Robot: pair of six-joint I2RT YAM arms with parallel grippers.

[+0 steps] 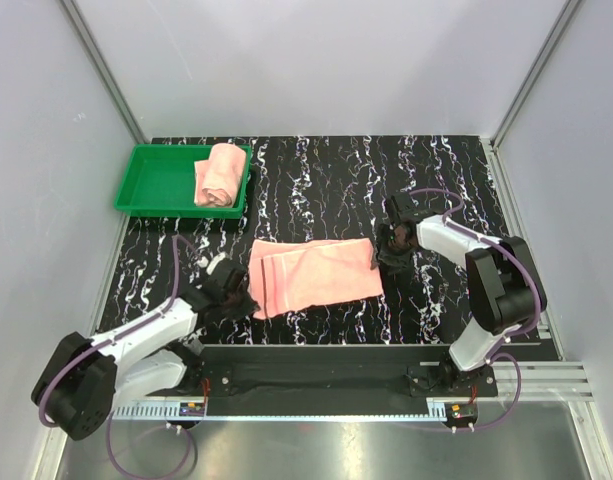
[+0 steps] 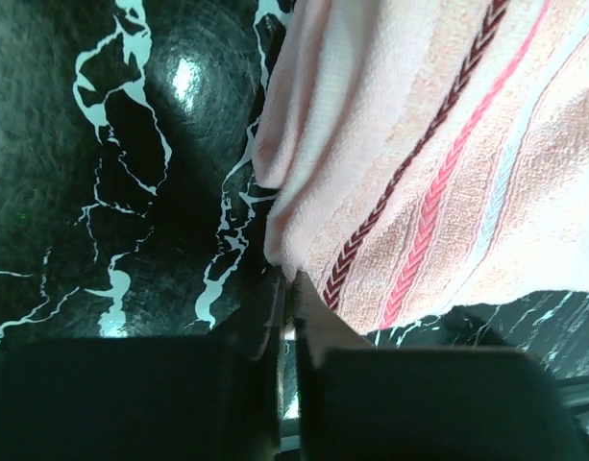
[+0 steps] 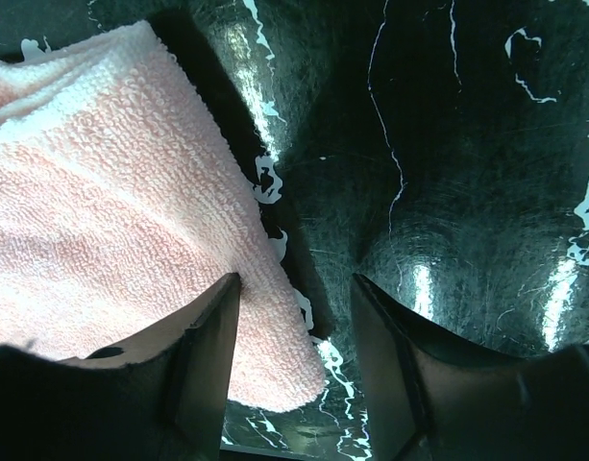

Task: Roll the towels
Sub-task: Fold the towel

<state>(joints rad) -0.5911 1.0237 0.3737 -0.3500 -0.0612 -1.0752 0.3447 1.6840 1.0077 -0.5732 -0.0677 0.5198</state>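
Left gripper (image 2: 286, 285) pinched shut on left edge of flat towel (image 1: 311, 272). Right gripper (image 3: 296, 288) part open astride its right edge: one finger (image 3: 203, 355) over cloth, other over table (image 3: 467, 144).

In the wrist views the flat towel (image 1: 314, 276) is cut off, by the top and right edges in the left one and by the left edge in the right one. The bench (image 1: 436, 170) beneath it is hidden. At its left edge, the fingertips of the left end effector (image 1: 246, 294) cannot be separated from above and are blurred close up. At its right edge, the gap of the right end effector (image 1: 381, 260) cannot be read from above. Far behind its left corner, any markings on the rolled towel (image 1: 218, 176) are too small to be told.
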